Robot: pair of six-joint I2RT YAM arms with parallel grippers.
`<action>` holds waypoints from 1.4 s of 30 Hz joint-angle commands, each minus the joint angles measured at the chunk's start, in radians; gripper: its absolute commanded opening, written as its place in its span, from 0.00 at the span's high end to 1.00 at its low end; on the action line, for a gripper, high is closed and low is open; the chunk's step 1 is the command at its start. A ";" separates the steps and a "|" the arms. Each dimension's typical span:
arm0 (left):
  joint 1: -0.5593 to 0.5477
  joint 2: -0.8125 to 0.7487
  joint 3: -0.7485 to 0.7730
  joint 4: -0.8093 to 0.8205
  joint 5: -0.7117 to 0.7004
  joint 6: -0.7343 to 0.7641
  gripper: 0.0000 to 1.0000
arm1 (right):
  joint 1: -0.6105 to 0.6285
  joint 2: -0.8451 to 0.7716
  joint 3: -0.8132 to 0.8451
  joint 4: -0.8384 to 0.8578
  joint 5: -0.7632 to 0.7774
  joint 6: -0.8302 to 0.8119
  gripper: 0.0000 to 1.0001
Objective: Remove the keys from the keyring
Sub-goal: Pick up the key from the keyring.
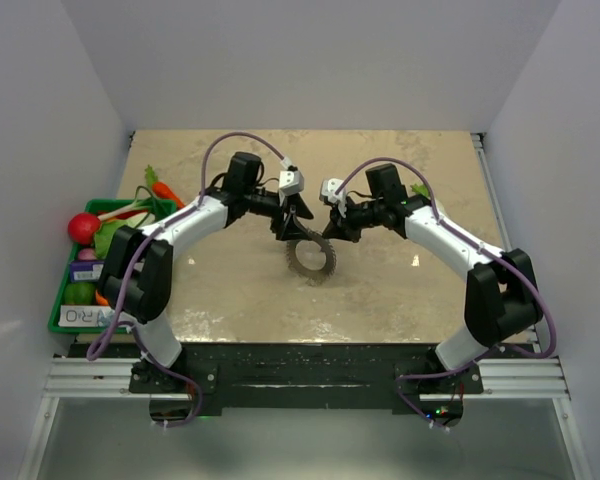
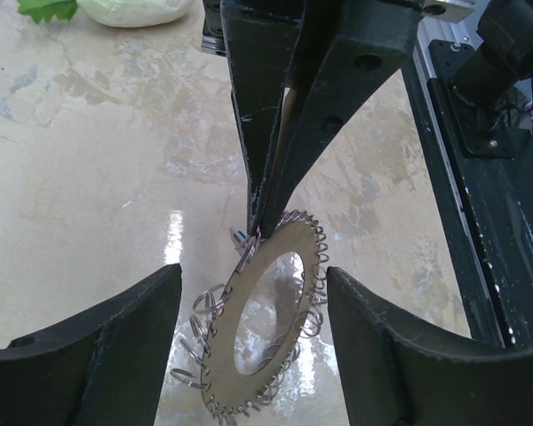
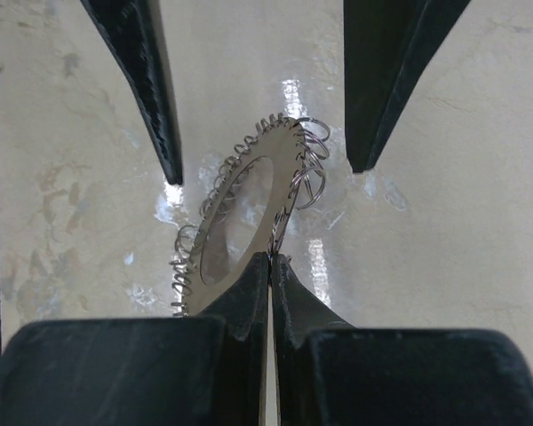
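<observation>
The keyring (image 2: 235, 324), a flat grey metal loop with many small wire rings threaded around its rim, stands tilted on edge over the marbled beige table (image 1: 400, 300), between the two arms. The right gripper (image 3: 271, 259) has its jaws pressed together on the keyring's rim, pinching the thin plate at one point of its edge. The left gripper (image 2: 253, 277) faces it from the opposite side of the keyring with its jaws spread wide, one dark finger (image 2: 115, 346) on each side of the loop and holding nothing; I cannot tell whether either finger touches the wire rings. A white radish (image 2: 129, 9) with a green leaf lies on the table well beyond the keyring, and a green tray (image 1: 55, 310) of vegetables sits far to the keyring's left.
</observation>
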 commanded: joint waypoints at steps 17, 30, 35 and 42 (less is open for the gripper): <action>-0.057 0.052 0.038 0.033 0.026 -0.015 0.58 | 0.002 -0.041 0.042 0.016 -0.114 -0.004 1.00; -0.074 0.077 0.038 0.021 0.026 -0.003 0.83 | 0.004 -0.048 0.028 0.039 -0.114 0.005 1.00; -0.074 0.079 0.038 0.019 0.027 -0.003 1.00 | 0.002 -0.051 0.024 0.045 -0.114 0.009 1.00; -0.074 0.068 0.035 0.022 0.032 -0.010 1.00 | 0.002 -0.054 0.033 0.030 -0.117 0.006 1.00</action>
